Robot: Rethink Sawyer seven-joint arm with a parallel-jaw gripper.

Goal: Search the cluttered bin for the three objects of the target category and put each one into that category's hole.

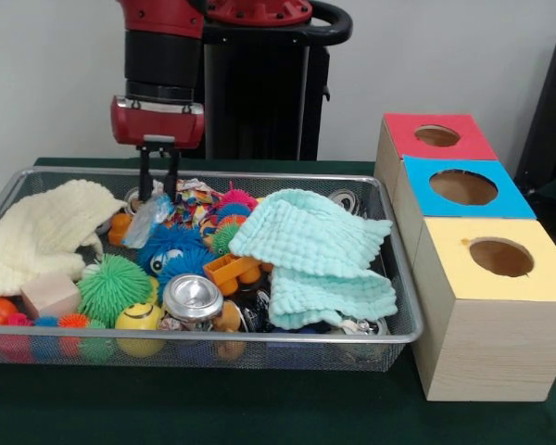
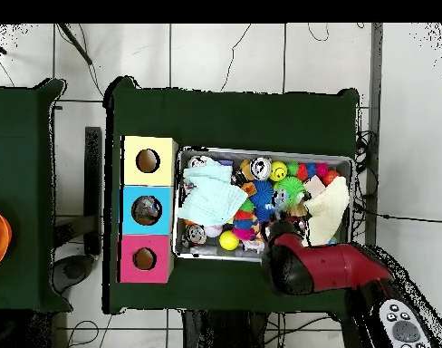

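The silver wire-mesh bin (image 1: pixel 259 339) is full of toys; it also shows in the overhead view (image 2: pixel 352 163). One wad of clear wrinkly plastic with blue patches (image 1: pixel 147 222) lies at the bin's back left, against an orange toy block. My gripper (image 1: pixel 158 190) hangs at a slight tilt over it, its dark fingers (image 1: pixel 145 178) apart and their tips just at the wad's top. Nothing is held. In the overhead view the wad shows just past the gripper. I see no other wads; cloths hide much of the bin.
A cream cloth (image 1: pixel 37 232) and a mint cloth (image 1: pixel 315 243) lie over the toys. A silver can (image 1: pixel 193 298) and a green spiky ball (image 1: pixel 114 287) lie at the front. Wooden boxes with red (image 1: pixel 403 139), blue (image 1: pixel 511 199) and yellow (image 1: pixel 463 273) tops stand right of the bin.
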